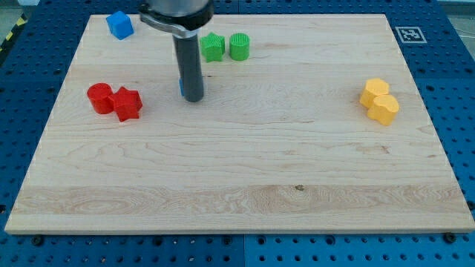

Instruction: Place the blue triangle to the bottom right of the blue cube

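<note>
The blue cube (119,24) sits near the board's top left corner. The blue triangle (181,85) is almost wholly hidden behind my rod; only a thin blue sliver shows at the rod's left edge. It lies to the right of and below the blue cube, some way off. My tip (193,98) rests on the wooden board (260,163) right against that sliver, on its right and lower side.
Two green blocks (213,47) (239,46) stand just above and to the right of the rod. A red cylinder (99,97) and a red star-like block (128,104) touch each other left of my tip. Two yellow blocks (375,91) (384,108) sit at the right.
</note>
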You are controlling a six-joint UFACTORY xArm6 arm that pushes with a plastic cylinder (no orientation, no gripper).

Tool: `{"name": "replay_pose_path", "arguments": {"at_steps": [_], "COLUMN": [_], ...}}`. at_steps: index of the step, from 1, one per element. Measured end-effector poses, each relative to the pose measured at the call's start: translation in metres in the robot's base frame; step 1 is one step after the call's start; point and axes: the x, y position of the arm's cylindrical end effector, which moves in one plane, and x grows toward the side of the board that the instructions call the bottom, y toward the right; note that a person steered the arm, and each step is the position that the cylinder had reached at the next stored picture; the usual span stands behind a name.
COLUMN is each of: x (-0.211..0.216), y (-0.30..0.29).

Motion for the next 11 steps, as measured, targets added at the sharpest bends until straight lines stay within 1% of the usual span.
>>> {"name": "replay_pose_path", "arguments": {"at_steps": [1, 2, 3, 4, 5, 6, 8, 9, 10, 11], "x": [-0.016, -0.01, 0.024, 0.002, -0.025, -0.027, -0.034, -0.059, -0.066, -0.066], "y": [-0.025, -0.016, -0.005, 0.036, 0.027, -0.019, -0.035, -0.042, -0.049, -0.088]}}
